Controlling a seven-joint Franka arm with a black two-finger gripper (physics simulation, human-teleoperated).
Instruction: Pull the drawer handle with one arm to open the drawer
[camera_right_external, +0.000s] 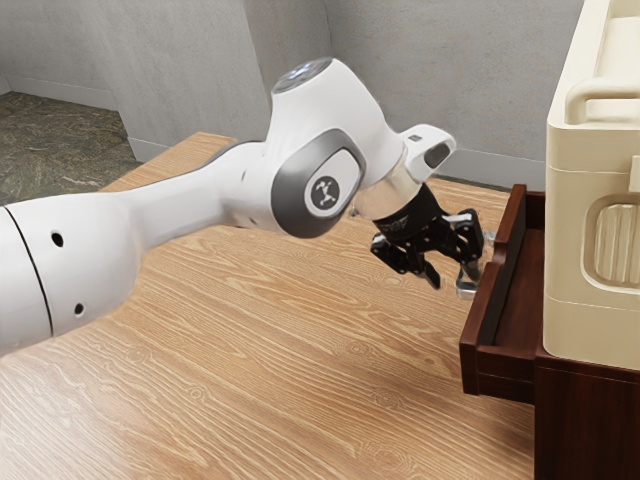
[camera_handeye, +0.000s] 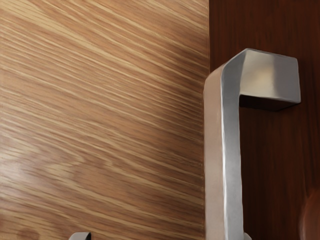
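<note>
Our hand (camera_right_external: 450, 284) stands wide, one finger right beside the metal handle (camera_handeye: 231, 150); we cannot tell whether they touch. The handle sits on the front of our drawer (camera_right_external: 482, 325), which is partly out of the dark cabinet (camera_right_external: 585, 425).

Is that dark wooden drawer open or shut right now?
Partly open: the drawer stands out from the cabinet under the cream box, and its inside floor shows.
</note>
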